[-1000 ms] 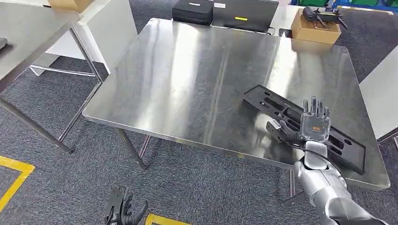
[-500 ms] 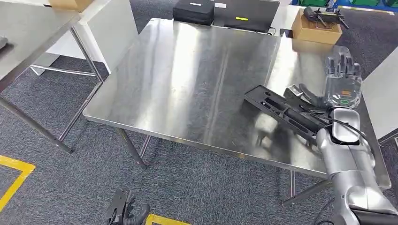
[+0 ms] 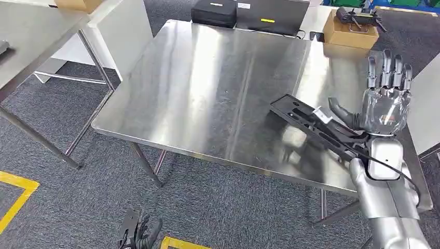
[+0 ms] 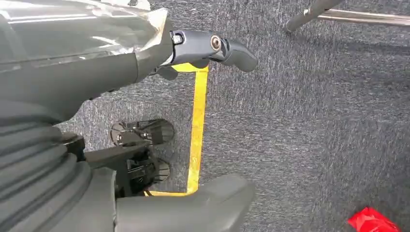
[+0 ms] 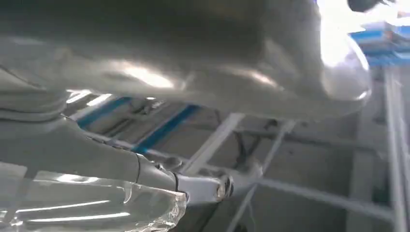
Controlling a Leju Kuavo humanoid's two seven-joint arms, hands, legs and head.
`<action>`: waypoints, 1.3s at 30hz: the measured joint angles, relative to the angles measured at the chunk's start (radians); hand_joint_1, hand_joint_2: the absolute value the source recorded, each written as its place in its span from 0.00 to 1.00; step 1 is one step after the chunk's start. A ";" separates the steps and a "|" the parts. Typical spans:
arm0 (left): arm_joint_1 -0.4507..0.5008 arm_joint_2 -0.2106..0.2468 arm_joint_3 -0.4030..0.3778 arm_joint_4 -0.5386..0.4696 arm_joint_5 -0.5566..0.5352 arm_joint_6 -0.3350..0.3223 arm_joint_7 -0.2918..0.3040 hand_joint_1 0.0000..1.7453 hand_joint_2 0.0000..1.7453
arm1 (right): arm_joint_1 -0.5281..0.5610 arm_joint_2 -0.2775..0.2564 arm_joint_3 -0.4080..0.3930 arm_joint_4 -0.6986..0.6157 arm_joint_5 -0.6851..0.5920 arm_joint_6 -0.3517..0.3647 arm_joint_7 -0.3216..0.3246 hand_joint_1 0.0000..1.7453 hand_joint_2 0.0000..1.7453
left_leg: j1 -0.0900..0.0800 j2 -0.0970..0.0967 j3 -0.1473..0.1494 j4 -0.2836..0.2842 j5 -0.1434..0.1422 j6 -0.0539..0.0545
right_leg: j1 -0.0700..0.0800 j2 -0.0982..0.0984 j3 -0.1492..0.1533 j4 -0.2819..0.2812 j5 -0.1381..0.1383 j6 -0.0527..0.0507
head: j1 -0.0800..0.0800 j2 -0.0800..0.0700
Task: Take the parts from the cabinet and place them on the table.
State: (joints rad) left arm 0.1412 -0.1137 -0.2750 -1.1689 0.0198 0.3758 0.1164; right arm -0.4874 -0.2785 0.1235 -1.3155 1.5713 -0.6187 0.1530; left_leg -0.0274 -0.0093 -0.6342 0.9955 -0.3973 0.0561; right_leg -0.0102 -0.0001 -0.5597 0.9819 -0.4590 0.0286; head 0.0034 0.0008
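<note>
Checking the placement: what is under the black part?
The black part lies on the steel table. Its near end is covered by the right hand and forearm.

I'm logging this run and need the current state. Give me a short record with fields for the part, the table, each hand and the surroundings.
part: long black tray-like part lying flat near the right front corner of the table
table: bare steel table
right hand: raised above the part, fingers straight and apart, holding nothing
left hand: hanging low over the carpet, holding nothing
far edge: cardboard box, black case
floor: grey carpet with yellow tape
</note>
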 joint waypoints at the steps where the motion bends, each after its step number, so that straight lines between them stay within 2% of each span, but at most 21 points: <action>1: -0.001 0.000 0.000 0.002 0.001 0.001 -0.001 0.00 0.00 | 0.020 0.000 0.008 -0.029 0.002 0.000 0.000 0.00 0.00 | 0.000 0.000 0.000 0.000 -0.001 -0.001 | 0.000 0.000 0.000 0.000 0.000 0.000 | -0.001 0.000; 8: -0.003 0.001 0.000 0.011 0.016 0.003 -0.016 0.00 0.00 | 0.131 -0.001 0.029 -0.210 0.001 -0.014 -0.023 0.00 0.00 | 0.000 -0.001 0.001 0.000 -0.001 0.000 | 0.000 -0.001 0.000 0.000 0.000 0.000 | 0.000 0.000; 12: -0.002 0.001 0.002 0.013 0.057 0.001 -0.047 0.00 0.00 | 0.316 0.022 0.031 -0.423 0.001 -0.018 -0.090 0.00 0.00 | -0.002 -0.006 0.001 0.004 -0.008 0.006 | -0.004 -0.003 0.004 -0.002 -0.003 0.005 | -0.001 0.000; 16: -0.001 0.000 0.014 0.014 0.098 0.000 -0.074 0.00 0.00 | 0.513 0.082 0.035 -0.669 0.001 -0.018 -0.174 0.00 0.00 | -0.002 -0.006 0.001 0.009 -0.017 0.010 | -0.006 -0.002 0.006 -0.003 -0.008 0.012 | -0.002 0.000; 19: -0.001 -0.002 0.024 0.014 0.118 0.000 -0.085 0.00 0.00 | 0.614 0.110 0.037 -0.763 0.001 -0.018 -0.209 0.00 0.00 | -0.002 -0.006 0.003 0.006 -0.019 0.017 | -0.005 -0.002 0.011 -0.008 -0.010 0.017 | -0.001 0.000; 20: -0.001 -0.004 0.027 0.014 0.124 0.002 -0.090 0.00 0.00 | 0.626 0.116 0.038 -0.786 0.001 -0.018 -0.212 0.00 0.00 | 0.010 -0.002 0.012 -0.007 -0.011 0.024 | -0.001 -0.001 0.002 0.006 -0.017 0.019 | -0.002 0.000; 21: -0.002 -0.005 0.029 0.014 0.128 0.003 -0.092 0.00 0.00 | 0.638 0.118 0.038 -0.798 0.000 -0.018 -0.212 0.00 0.00 | 0.009 0.002 0.016 -0.007 -0.012 0.025 | -0.006 -0.002 -0.001 0.027 -0.030 0.018 | 0.000 0.000; 22: -0.004 -0.005 0.031 0.013 0.132 0.008 -0.095 0.00 0.00 | 0.666 0.121 0.038 -0.817 0.000 -0.018 -0.212 0.00 0.00 | 0.010 0.003 0.017 -0.007 -0.013 0.032 | -0.002 -0.001 -0.032 0.098 -0.070 0.007 | 0.002 0.000; 23: -0.001 -0.008 0.035 0.013 0.140 0.014 -0.098 0.00 0.00 | 0.694 0.122 0.041 -0.834 0.000 -0.018 -0.203 0.00 0.00 | 0.010 0.002 0.018 -0.007 -0.013 0.032 | -0.002 -0.001 -0.076 0.193 -0.113 0.000 | 0.007 0.000; 24: 0.003 -0.010 0.042 0.012 0.145 0.023 -0.103 0.00 0.00 | 0.715 0.124 0.047 -0.840 0.000 -0.018 -0.189 0.00 0.00 | 0.009 0.002 0.018 -0.006 -0.013 0.032 | -0.002 -0.001 -0.114 0.269 -0.144 -0.001 | 0.006 0.000; 25: 0.009 -0.011 0.051 0.009 0.151 0.033 -0.105 0.00 0.00 | 0.732 0.124 0.057 -0.842 0.000 -0.018 -0.172 0.00 0.00 | 0.008 0.002 0.018 -0.006 -0.013 0.032 | -0.002 0.000 -0.137 0.318 -0.157 0.003 | 0.007 0.000; 26: 0.016 -0.013 0.059 0.003 0.152 0.037 -0.108 0.00 0.00 | 0.744 0.124 0.065 -0.842 0.000 -0.018 -0.162 0.00 0.00 | 0.008 0.003 0.018 -0.006 -0.013 0.032 | -0.002 -0.001 -0.133 0.312 -0.150 0.008 | 0.006 0.000; 27: 0.020 -0.015 0.064 -0.001 0.158 0.040 -0.109 0.00 0.00 | 0.754 0.124 0.073 -0.844 0.000 -0.018 -0.154 0.00 0.00 | 0.008 0.003 0.018 -0.006 -0.012 0.031 | -0.002 -0.001 -0.103 0.258 -0.126 0.017 | 0.006 0.000; 29: 0.029 -0.020 0.079 -0.014 0.167 0.045 -0.109 0.00 0.00 | 0.762 0.124 0.087 -0.845 -0.005 -0.018 -0.131 0.00 0.00 | 0.007 0.002 0.019 -0.004 -0.010 0.027 | -0.002 -0.001 0.002 0.074 -0.067 0.027 | 0.006 0.000; 30: 0.036 -0.024 0.089 -0.027 0.174 0.048 -0.109 0.00 0.00 | 0.762 0.123 0.097 -0.845 -0.014 -0.018 -0.118 0.00 0.00 | 0.007 0.002 0.019 0.001 -0.009 0.024 | -0.002 -0.001 0.042 -0.001 -0.054 0.019 | 0.007 0.000; 31: 0.044 -0.027 0.097 -0.035 0.182 0.049 -0.109 0.00 0.00 | 0.763 0.121 0.104 -0.844 -0.027 -0.018 -0.116 0.00 0.00 | 0.000 0.002 0.020 0.004 -0.015 0.016 | 0.005 -0.001 0.038 -0.004 -0.041 0.012 | 0.005 0.000; 34: 0.075 -0.039 0.133 -0.075 0.201 0.050 -0.114 0.00 0.00 | 0.763 0.114 0.116 -0.837 -0.097 -0.018 -0.156 0.00 0.00 | 0.008 0.004 0.024 0.003 -0.008 -0.003 | 0.010 0.000 0.039 -0.003 -0.028 -0.009 | 0.003 0.000; 35: 0.084 -0.040 0.146 -0.087 0.203 0.051 -0.116 0.00 0.00 | 0.763 0.114 0.116 -0.833 -0.119 -0.018 -0.179 0.00 0.00 | 0.008 0.003 0.019 0.008 -0.008 -0.006 | -0.013 -0.001 0.040 -0.010 -0.018 -0.018 | 0.006 0.000; 36: 0.095 -0.042 0.160 -0.098 0.209 0.053 -0.119 0.00 0.00 | 0.761 0.116 0.116 -0.827 -0.151 -0.018 -0.216 0.00 0.00 | 0.010 0.001 0.009 0.030 -0.037 -0.015 | -0.011 -0.003 0.046 -0.010 -0.014 -0.021 | 0.002 0.000; 37: 0.102 -0.046 0.168 -0.106 0.214 0.053 -0.122 0.00 0.00 | 0.762 0.117 0.116 -0.821 -0.178 -0.018 -0.250 0.00 0.00 | 0.015 0.001 -0.009 0.081 -0.087 -0.025 | -0.013 -0.004 0.042 -0.010 -0.008 -0.030 | -0.006 0.000; 39: 0.114 -0.048 0.188 -0.116 0.222 0.053 -0.126 0.00 0.00 | 0.763 0.120 0.115 -0.807 -0.213 -0.018 -0.296 0.00 0.00 | 0.029 0.002 -0.073 0.257 -0.186 -0.044 | -0.013 -0.006 0.031 -0.008 -0.003 -0.029 | -0.007 0.000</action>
State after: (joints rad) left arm 0.2547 -0.1621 -0.0866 -1.2848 0.2415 0.4292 -0.0092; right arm 0.2754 -0.1583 0.2388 -2.1221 1.3584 -0.6363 -0.1435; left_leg 0.0014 -0.0070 -0.7076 1.2530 -0.5828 0.0124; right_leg -0.0232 -0.0060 -0.5289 0.9741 -0.4622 -0.0004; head -0.0038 0.0008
